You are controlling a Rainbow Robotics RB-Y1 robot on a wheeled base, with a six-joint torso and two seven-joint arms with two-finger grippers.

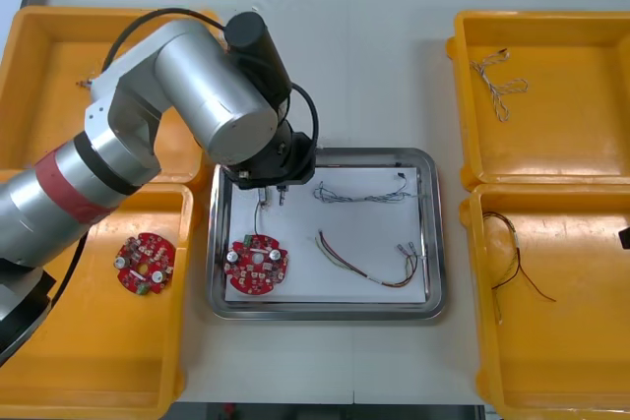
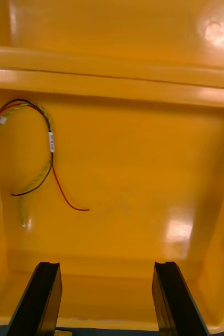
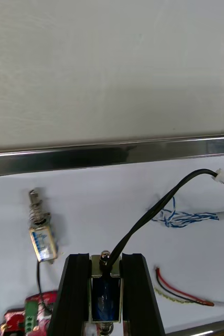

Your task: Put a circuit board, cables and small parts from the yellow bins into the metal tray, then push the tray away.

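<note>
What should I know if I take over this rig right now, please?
Left gripper: shut on a small metal part with a black lead, above the shiny metal tray.
Right gripper: open, moving over the near right yellow bin.
In tray: round red circuit board, twisted blue and white cable, red and yellow cable, second small metal part.
To do: release the held part, push tray away.

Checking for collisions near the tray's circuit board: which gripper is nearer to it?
Left. The left gripper hangs over the metal tray just beyond the circuit board, shut on a small metal part; the right gripper is open over a right-side yellow bin.
</note>
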